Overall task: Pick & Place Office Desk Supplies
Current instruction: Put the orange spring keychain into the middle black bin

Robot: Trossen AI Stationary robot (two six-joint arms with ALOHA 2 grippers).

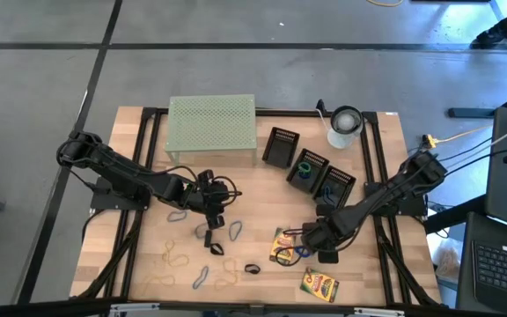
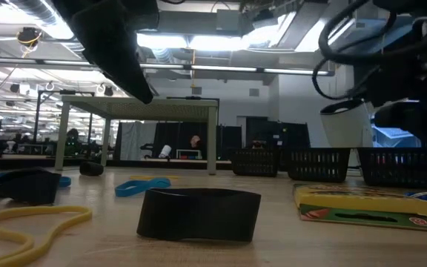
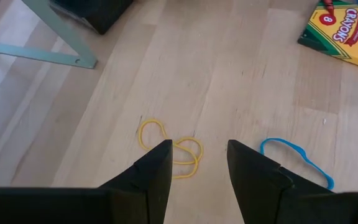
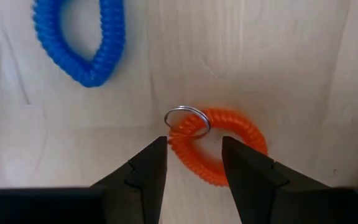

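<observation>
My right gripper (image 4: pixel 193 143) is open and points down just above an orange coil wristband (image 4: pixel 219 149) with a metal key ring (image 4: pixel 188 121). Its fingers stand on either side of the coil's ring end. A blue coil wristband (image 4: pixel 82 37) lies flat farther off. In the high view this gripper (image 1: pixel 313 238) hovers beside a crayon box (image 1: pixel 282 246); a second crayon box (image 1: pixel 319 284) lies nearer the near edge. My left gripper (image 3: pixel 199 149) is open over bare wood, with a yellow rubber band (image 3: pixel 173 149) ahead of it and a blue band (image 3: pixel 297 158) beside it.
The pale green perforated rack (image 1: pixel 212 128) stands at the far edge, its leg (image 3: pixel 42 37) near my left arm. Three black mesh bins (image 1: pixel 306 167) and a white cup (image 1: pixel 344 126) sit far right. Loose bands and wide black band loops are scattered near left.
</observation>
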